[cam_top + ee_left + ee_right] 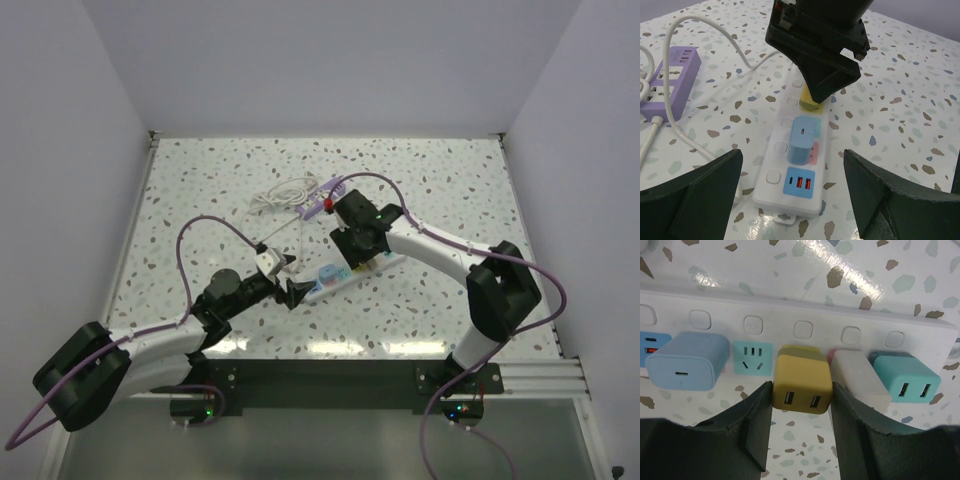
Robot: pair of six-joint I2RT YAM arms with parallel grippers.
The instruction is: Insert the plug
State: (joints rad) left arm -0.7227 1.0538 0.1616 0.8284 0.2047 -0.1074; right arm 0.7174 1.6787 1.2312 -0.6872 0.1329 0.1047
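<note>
The yellow plug (801, 382), a cube with two USB ports, stands on the yellow socket of the white power strip (850, 315). My right gripper (801, 396) is shut on it, one finger pressed against each side. In the left wrist view the same plug (809, 101) shows under the right gripper's black fingers (827, 75). My left gripper (790, 167) is open, with its fingers either side of the strip's near end (771, 150) and not touching it. From above, the left gripper (291, 282) sits at the strip's left end and the right gripper (358, 245) over its middle.
On the strip there are also a blue charger (682, 360), a free teal socket (752, 357), a white plug (860, 375) and a teal plug (905, 377). A purple power strip (325, 200) and a coiled white cable (285, 195) lie behind. The white block by the left gripper is its wrist camera.
</note>
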